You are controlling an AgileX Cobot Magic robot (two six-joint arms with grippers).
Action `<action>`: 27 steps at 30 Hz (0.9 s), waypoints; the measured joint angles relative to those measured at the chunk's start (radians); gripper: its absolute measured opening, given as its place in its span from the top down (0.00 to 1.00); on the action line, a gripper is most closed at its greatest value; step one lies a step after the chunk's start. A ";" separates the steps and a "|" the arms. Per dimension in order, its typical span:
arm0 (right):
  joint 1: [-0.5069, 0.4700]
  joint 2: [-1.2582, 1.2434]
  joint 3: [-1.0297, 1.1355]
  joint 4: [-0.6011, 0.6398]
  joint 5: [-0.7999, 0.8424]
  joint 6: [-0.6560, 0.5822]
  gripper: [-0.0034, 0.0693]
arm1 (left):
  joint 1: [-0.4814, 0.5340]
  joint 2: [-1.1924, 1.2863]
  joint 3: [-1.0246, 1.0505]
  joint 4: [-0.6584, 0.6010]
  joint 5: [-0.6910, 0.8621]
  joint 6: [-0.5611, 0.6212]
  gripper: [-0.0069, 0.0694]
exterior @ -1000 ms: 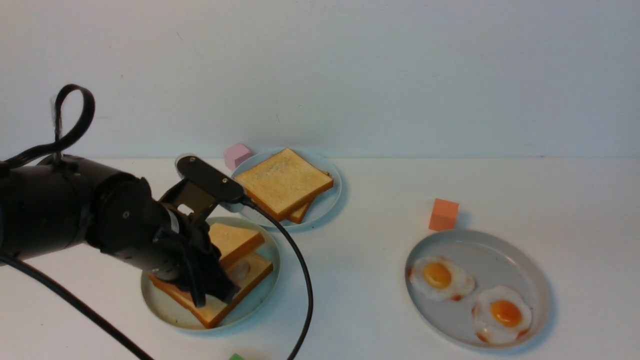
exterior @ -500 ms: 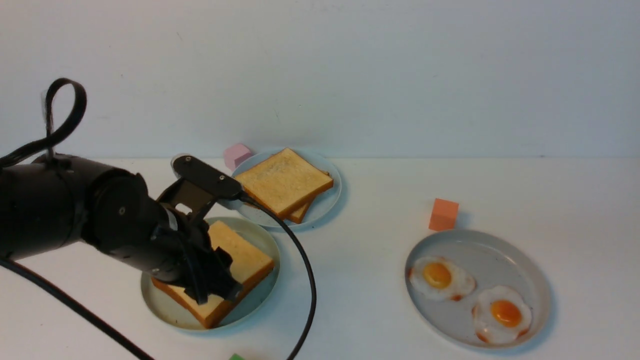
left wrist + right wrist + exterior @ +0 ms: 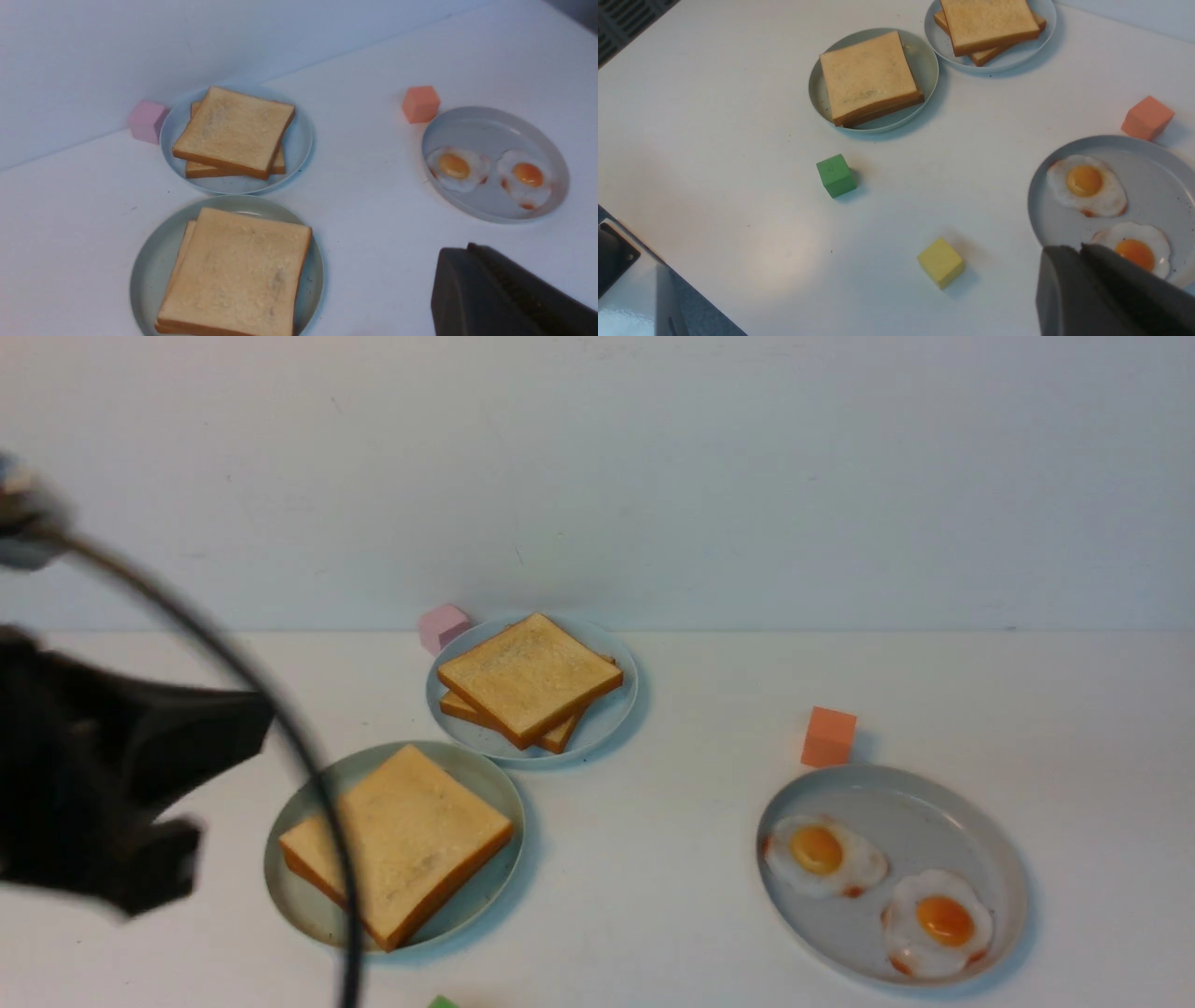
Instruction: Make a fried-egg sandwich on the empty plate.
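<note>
The fried-egg sandwich lies on the pale mint-green plate, front left of the table. Two toast slices are stacked square on each other, and the egg between them is hidden. The left wrist view shows the sandwich on the plate, and in the right wrist view the sandwich lies far off. My left gripper is shut and holds nothing, up and away from the sandwich. In the front view the left arm is a dark blur at the left edge. My right gripper is shut and empty, held high, out of the front view.
A grey-blue plate behind holds two loose toast slices. A grey plate at the right holds two fried eggs. Pink cube, orange cube, green cube and yellow cube are scattered. The arm's cable hangs before the mint plate.
The top toast slice dropped flat over the egg and was let go. My left arm then pulled back fast to the left, off the plate, and its gripper shut again.
</note>
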 joint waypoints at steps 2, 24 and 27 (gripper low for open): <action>0.000 0.000 0.000 0.000 0.000 0.000 0.86 | 0.000 -0.110 0.072 -0.014 -0.004 0.000 0.93; -0.012 0.000 0.000 0.005 0.002 0.000 0.82 | 0.000 -0.654 0.596 -0.142 -0.115 -0.008 0.93; -0.068 0.000 0.000 0.019 0.002 0.000 0.82 | 0.000 -0.654 0.605 -0.143 -0.109 -0.008 0.93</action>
